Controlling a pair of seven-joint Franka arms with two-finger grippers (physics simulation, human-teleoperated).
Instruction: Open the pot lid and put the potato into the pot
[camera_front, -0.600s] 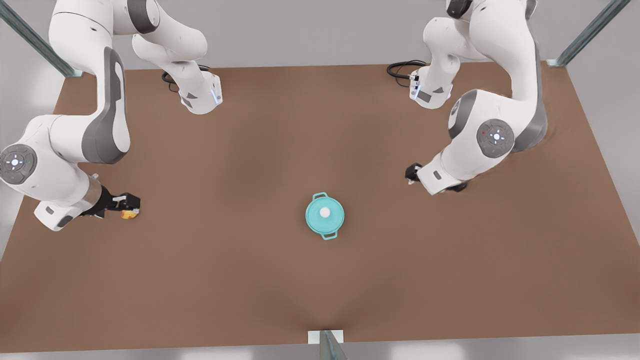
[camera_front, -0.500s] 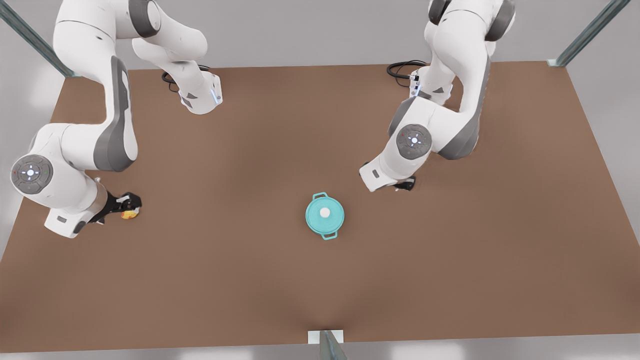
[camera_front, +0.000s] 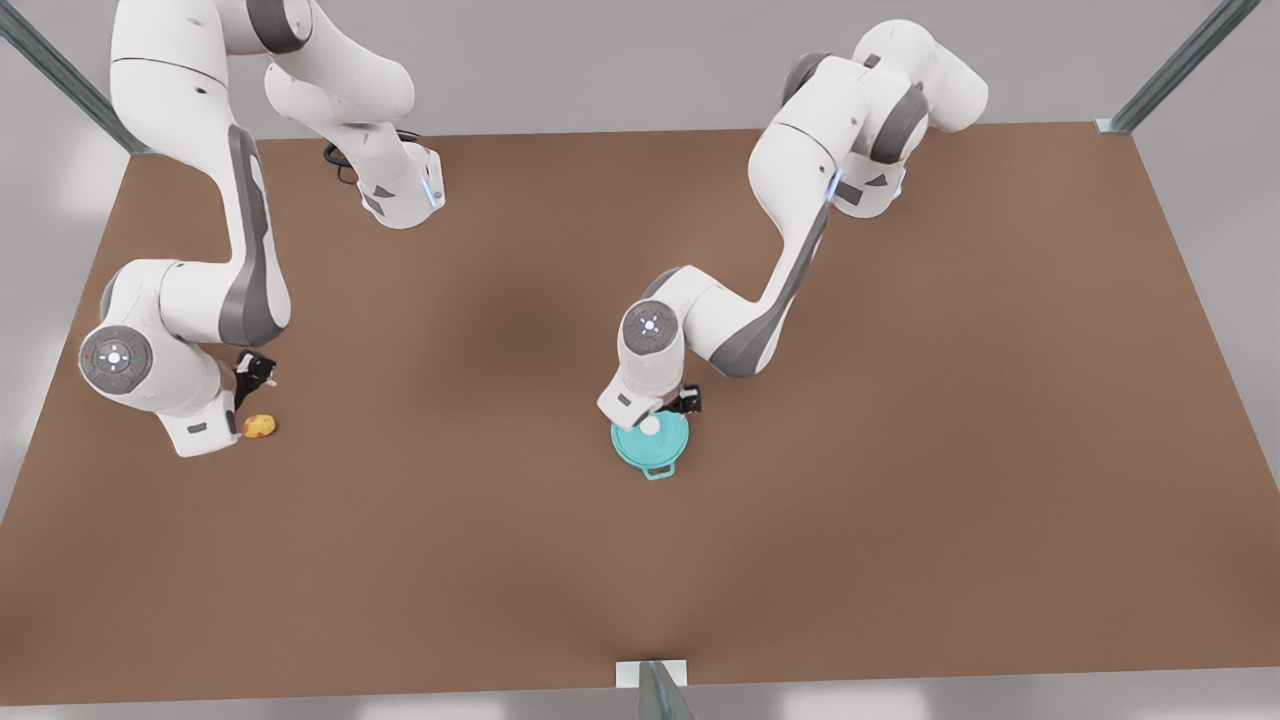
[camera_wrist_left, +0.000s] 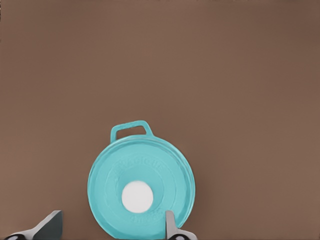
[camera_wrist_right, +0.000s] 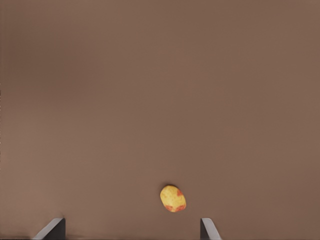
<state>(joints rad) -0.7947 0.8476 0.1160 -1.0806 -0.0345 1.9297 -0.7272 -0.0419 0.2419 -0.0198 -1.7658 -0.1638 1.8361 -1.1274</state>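
Now the left gripper (camera_wrist_left: 114, 226) hovers spread above the pot lid (camera_wrist_left: 141, 186), knob between its jaws; the right gripper (camera_wrist_right: 132, 227), also spread, waits near the potato (camera_wrist_right: 173, 198).

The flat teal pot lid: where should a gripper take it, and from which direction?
By the small white knob at the centre of the flat round teal pot lid, coming straight down: the disc lies flush on the pot, its edge offering little hold. The open left gripper hovers above it.
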